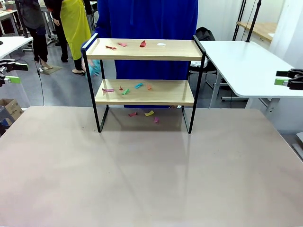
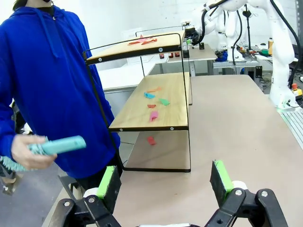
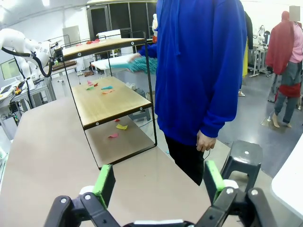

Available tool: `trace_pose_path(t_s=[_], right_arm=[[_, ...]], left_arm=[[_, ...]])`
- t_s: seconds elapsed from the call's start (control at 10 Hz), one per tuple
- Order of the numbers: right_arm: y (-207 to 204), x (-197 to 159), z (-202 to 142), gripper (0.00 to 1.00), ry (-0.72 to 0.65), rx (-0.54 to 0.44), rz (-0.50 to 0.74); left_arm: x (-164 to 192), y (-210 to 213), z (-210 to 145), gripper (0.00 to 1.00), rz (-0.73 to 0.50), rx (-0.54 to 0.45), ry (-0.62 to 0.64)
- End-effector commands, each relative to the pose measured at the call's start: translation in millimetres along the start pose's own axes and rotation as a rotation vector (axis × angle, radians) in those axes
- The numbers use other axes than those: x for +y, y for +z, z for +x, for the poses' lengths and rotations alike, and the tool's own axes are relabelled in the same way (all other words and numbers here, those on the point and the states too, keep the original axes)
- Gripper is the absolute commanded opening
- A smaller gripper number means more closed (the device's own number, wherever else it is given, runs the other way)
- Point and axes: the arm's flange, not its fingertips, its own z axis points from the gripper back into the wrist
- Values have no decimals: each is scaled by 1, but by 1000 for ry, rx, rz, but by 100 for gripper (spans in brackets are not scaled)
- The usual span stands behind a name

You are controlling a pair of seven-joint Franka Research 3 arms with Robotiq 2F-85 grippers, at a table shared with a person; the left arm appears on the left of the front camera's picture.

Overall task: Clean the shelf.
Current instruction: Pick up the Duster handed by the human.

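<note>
Cleaning not yet begun: the shelf [image 1: 142, 56] stands at the table's [image 1: 142, 179] far side, paper scraps [image 1: 138, 86] on both boards. My left gripper [image 2: 165, 182] and right gripper [image 3: 158, 182] are spread, empty; next likely calls for reaching between the boards.

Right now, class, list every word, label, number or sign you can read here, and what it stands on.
No text can be read. The shelf, its paper scraps and the person's blue hoodie show no print; any marks on the cardboard box at the front view's left edge are too small to read.
</note>
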Motion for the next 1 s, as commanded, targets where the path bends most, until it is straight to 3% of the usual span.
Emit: trace_pose_path(t_s=[0.0, 0.9], right_arm=[[0, 0, 1, 100, 1, -1, 1], [0, 0, 1, 100, 1, -1, 1]], left_arm=[[0, 0, 1, 100, 2, 2, -2], [0, 0, 1, 100, 2, 2, -2]])
